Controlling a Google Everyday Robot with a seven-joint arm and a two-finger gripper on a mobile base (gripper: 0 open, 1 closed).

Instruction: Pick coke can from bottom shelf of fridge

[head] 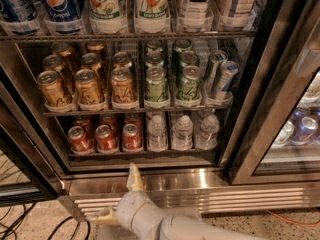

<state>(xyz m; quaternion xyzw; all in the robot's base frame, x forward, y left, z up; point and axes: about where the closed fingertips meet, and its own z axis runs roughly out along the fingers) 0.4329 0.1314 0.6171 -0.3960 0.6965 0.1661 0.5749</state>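
I read the fridge (pixel 235 196) shelf by shelf. Top shelf: Pepsi bottles (pixel 60 1) at left, 7UP bottles (pixel 150 4) beside them. Middle shelf: gold cans (pixel 87 86) at left, green cans (pixel 156 84) in the middle, tall silver cans (pixel 225 79) at right. Bottom shelf (pixel 145 160): red cans in three columns at left, clear water bottles (pixel 182 132) at right. I note the coke can (pixel 131 137) as the front one of the right-hand red column, upright, just beside a water bottle. The gripper (pixel 112 191) sits low, outside the fridge, in front of its steel base. Its two pale fingers (pixel 134 176) are spread apart and hold nothing. One finger points up toward the can, below it and not touching.
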